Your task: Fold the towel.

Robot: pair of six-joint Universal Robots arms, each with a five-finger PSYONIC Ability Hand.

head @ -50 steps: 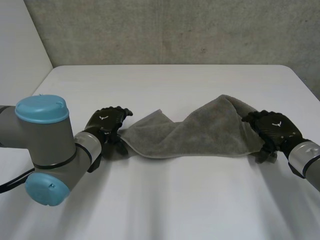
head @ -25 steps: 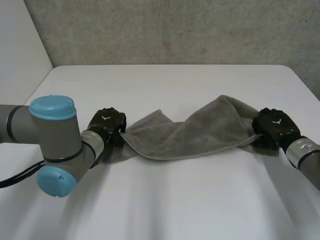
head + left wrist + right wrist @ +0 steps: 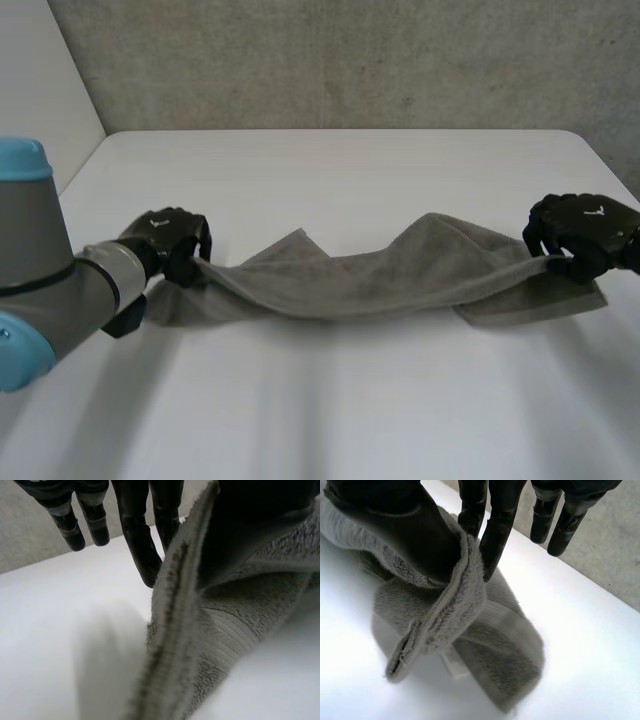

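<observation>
A grey towel (image 3: 380,280) is stretched in a long rumpled band across the white table (image 3: 330,170). My left hand (image 3: 170,243) is shut on the towel's left end, pinching its hemmed edge (image 3: 172,610) between thumb and fingers (image 3: 142,555). At the other end my right hand (image 3: 585,232) is shut on the towel too, with the edge (image 3: 455,610) pinched between thumb and fingers (image 3: 495,535). Below the right hand a flap of the towel (image 3: 495,660) lies on the table.
A rough grey wall (image 3: 350,60) rises behind the table's far edge. Bare white table surface lies in front of and behind the towel.
Both hands closed on the towel's ends and moved apart, the left one leftward and the right one rightward. The towel went from a rumpled band to a wider stretched band.
</observation>
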